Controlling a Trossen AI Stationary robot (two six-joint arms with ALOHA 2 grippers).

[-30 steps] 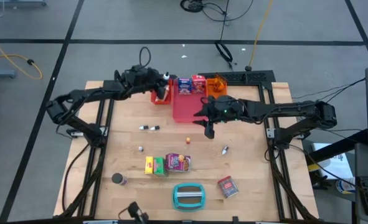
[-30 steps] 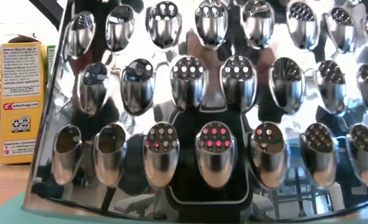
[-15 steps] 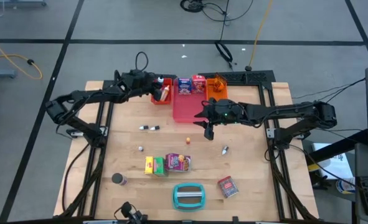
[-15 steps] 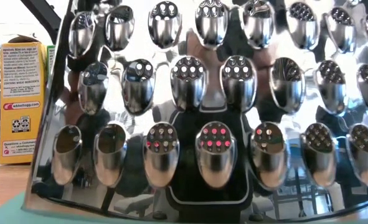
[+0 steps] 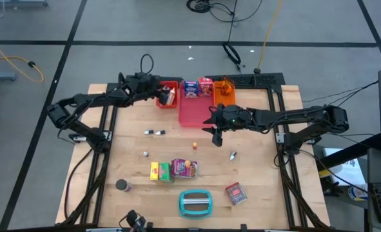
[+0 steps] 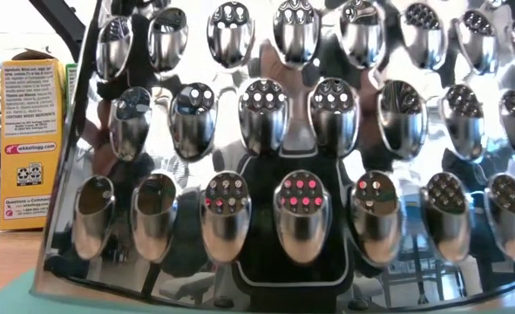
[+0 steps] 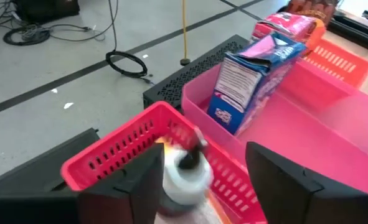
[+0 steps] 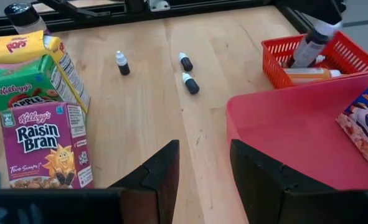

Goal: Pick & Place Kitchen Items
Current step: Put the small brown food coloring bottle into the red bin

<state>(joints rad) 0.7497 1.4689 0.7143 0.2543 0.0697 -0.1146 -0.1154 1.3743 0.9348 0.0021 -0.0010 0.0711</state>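
My left gripper is open at the red tray at the table's far edge. A small dark bottle with a white cap sits tilted in that tray between the open fingers; it also shows in the right wrist view. My right gripper is open and empty above the wood by the pink tray's near edge. A blue-white box and a red box stand in the pink tray. Purple, green and yellow boxes stand mid-table.
An orange tray sits right of the pink one. A dark can, a red-white packet, a teal-and-grey grater and tiny bottles lie on the wood. The grater fills the low view.
My left gripper has drawn back a little toward the table's left edge from above the red tray. The dark bottle it carried has gone down into that tray and now sits there tilted.
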